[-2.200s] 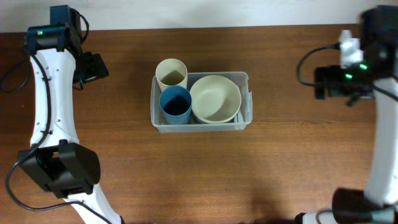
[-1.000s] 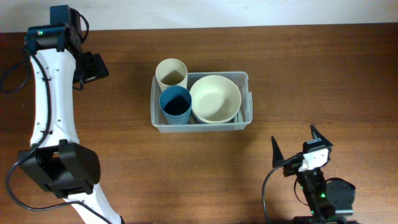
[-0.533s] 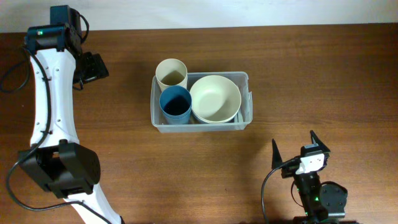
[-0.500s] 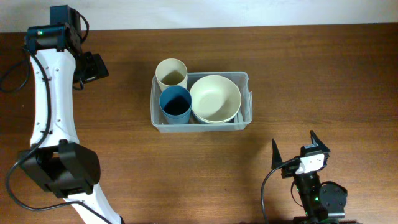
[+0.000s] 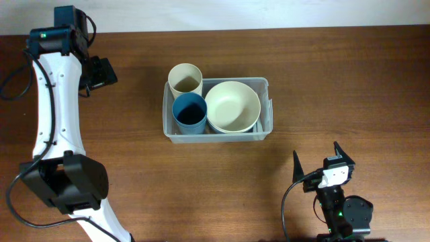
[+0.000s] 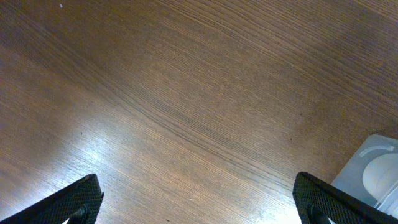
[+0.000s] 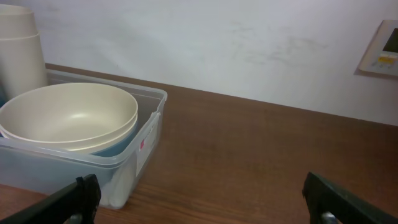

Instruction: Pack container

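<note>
The clear plastic container (image 5: 216, 137) stands mid-table. It holds a cream cup (image 5: 185, 79), a blue cup (image 5: 189, 112) and a cream bowl (image 5: 232, 106). My left gripper (image 5: 101, 72) is open and empty over bare wood, far left of the container; its wrist view (image 6: 199, 208) shows only a container corner (image 6: 376, 174). My right gripper (image 5: 318, 160) is open and empty near the front edge, right of the container. Its wrist view (image 7: 205, 205) shows the container (image 7: 146, 134), the bowl (image 7: 68, 115) with a blue edge under it, and the cream cup (image 7: 22, 53).
The table is dark brown wood (image 5: 336, 74). A white wall (image 7: 217, 43) rises behind it, with a small panel (image 7: 379, 46) at the right. The right arm's base (image 5: 346, 212) sits at the front edge, and the left arm (image 5: 50, 121) runs along the left side.
The right arm has swung from the far right back of the table down to the front edge, and has barely shifted in the last second. The left arm and the container have not moved.
</note>
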Tool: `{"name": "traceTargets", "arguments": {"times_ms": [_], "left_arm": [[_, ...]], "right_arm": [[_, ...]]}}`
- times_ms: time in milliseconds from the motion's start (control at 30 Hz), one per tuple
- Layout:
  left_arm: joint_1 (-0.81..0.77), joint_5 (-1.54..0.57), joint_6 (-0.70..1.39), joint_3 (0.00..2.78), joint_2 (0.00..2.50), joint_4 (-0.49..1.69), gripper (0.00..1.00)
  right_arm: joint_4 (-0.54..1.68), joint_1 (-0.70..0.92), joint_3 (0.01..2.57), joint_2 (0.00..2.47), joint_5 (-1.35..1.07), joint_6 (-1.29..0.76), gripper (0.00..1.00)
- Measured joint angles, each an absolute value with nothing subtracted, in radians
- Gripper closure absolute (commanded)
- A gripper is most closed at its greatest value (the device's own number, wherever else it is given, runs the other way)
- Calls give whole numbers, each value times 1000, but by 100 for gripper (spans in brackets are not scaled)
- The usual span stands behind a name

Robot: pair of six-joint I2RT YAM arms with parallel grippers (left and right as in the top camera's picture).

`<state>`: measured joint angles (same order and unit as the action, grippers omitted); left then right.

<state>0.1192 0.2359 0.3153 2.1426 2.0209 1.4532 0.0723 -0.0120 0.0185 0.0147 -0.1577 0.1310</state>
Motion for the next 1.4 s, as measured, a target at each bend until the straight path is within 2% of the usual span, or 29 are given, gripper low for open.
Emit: {"name": "traceTargets", "arguments": {"times_ms": [900,1233,1400], "left_arm": [[119,204,316,2140,2001,1447,0],[54,87,319,2119,1646,1079,0],[-25,68,319,1985,1391,863,0]], "right_arm": [[72,-12,19,15,-155,131,1],[72,-12,19,15,-155,132,1],[72,-12,19,15,-155,131,1]]}}
